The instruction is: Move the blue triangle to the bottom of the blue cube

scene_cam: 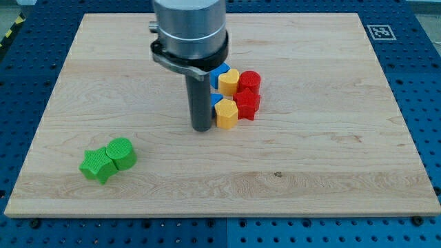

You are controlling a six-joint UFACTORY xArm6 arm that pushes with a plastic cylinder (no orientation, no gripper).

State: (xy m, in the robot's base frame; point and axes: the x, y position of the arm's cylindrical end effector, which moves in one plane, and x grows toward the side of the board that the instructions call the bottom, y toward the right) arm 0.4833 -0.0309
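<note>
My tip point(201, 128) rests on the wooden board point(310, 158) just left of a tight cluster of blocks. Two blue blocks show only in part. One blue block point(220, 70) peeks out at the cluster's top left, behind the arm. The other blue block point(216, 100) is a small sliver right beside the rod, about touching it. Their shapes cannot be made out, so I cannot tell which is the triangle and which is the cube. The rod hides most of the lower blue block.
A yellow block point(229, 80) and a second yellow block point(226, 114) sit in the cluster. A red cylinder point(250, 80) and another red block point(247, 103) are on its right. A green star point(96, 166) and a green cylinder point(122, 152) touch at the bottom left.
</note>
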